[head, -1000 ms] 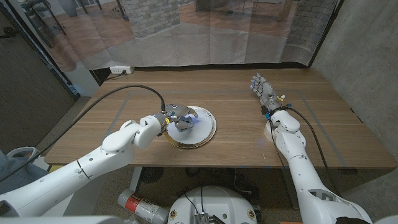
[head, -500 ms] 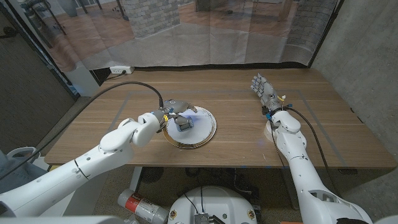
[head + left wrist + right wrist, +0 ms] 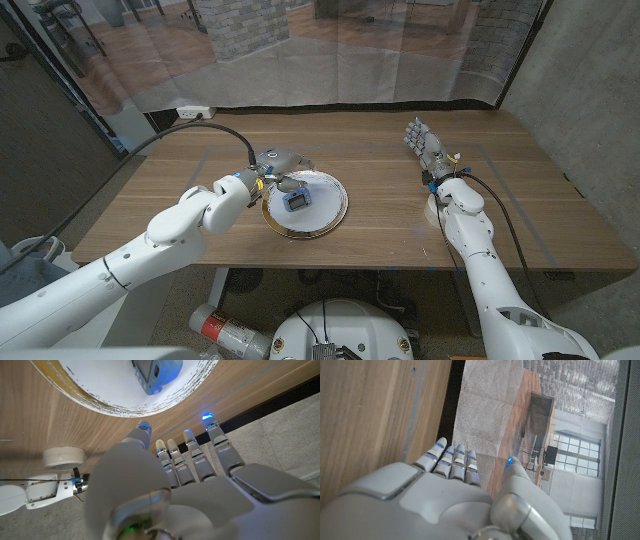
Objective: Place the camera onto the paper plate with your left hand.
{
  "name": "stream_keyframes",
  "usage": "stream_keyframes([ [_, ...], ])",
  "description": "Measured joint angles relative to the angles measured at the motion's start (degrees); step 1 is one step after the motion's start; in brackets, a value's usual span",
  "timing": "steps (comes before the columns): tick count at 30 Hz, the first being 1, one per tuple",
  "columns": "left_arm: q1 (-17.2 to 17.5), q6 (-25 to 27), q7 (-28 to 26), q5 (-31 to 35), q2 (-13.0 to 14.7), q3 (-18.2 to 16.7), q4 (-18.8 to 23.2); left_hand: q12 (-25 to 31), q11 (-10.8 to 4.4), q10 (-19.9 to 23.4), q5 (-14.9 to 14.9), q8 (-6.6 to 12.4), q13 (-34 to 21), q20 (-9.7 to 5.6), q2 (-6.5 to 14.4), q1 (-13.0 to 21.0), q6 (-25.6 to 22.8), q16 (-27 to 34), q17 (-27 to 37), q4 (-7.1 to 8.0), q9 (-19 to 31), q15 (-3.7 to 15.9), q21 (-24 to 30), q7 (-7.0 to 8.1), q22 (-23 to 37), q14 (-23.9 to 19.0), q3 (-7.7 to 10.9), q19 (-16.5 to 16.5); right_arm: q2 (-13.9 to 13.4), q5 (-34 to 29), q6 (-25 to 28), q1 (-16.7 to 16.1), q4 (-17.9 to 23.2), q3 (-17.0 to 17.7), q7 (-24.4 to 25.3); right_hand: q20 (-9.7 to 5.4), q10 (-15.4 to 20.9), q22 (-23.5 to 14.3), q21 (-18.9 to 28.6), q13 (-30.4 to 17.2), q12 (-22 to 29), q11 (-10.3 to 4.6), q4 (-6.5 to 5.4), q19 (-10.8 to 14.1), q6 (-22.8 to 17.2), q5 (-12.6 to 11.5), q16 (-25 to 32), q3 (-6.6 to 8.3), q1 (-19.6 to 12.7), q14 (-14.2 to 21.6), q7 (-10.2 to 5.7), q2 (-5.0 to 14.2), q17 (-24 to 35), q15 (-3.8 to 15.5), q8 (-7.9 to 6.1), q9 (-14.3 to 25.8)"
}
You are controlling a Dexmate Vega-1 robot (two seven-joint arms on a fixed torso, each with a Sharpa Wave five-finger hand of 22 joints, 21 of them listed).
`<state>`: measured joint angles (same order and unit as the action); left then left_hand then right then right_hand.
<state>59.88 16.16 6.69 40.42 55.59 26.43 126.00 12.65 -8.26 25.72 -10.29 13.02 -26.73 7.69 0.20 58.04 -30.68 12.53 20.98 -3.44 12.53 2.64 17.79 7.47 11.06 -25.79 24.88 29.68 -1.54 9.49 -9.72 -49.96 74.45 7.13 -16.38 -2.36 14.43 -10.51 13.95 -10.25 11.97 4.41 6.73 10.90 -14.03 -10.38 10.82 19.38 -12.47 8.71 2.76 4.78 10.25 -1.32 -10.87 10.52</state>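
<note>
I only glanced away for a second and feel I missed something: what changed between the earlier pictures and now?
The left hand let go of the camera, leaving it on the paper plate, and drew back toward the plate's far left rim, fingers apart. The plate stayed where it was, and the right hand kept its place on the table's right side, holding nothing.

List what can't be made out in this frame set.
- Small blue-grey camera on the white paper plate: too small in the head view for detail; cut off by the edge in the left wrist view.
- Left hand: its fingers' stance is blurred in the head view.
</note>
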Motion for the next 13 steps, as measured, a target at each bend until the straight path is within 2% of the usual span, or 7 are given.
stream_keyframes([
  [5, 1.6, -1.1, -1.8, -2.8, 0.3, -2.6, 0.7, 0.8, -0.55, 3.1, 0.0, 0.99, 0.5, -0.62, 0.9, -0.9, -2.7, 0.9, -0.5, 0.39, -0.3, 0.08, 0.3, -0.11, 0.0, -3.1, 0.38, 0.6, 0.0, 0.0, 0.0, -0.1, 0.2, 0.0, 0.0, 0.00, 0.0, 0.0, 0.0, 0.0, 0.0, 0.00, 0.00, 0.0, 0.0, 0.0, 0.0, 0.00, 0.0, 0.0, 0.00, 0.00, 0.0, 0.00, 0.00, 0.0],
  [13, 3.1, -2.0, -3.9, -5.2, 0.5, -4.7, 1.4, 0.8, -0.75, 3.9, 0.0, 0.99, 0.7, -0.63, 1.1, -1.1, -3.3, 0.9, -0.5, 0.61, -0.3, 0.16, 0.3, -0.11, 0.0, -3.2, 0.16, 1.2, -0.1, 0.0, 0.2, -0.4, 0.6, -0.1, 0.1, 0.00, 0.0, 0.0, 0.0, 0.0, 0.0, 0.00, 0.00, 0.0, 0.0, 0.0, 0.0, 0.00, 0.0, 0.0, 0.00, 0.00, 0.0, 0.00, 0.00, 0.0],
])
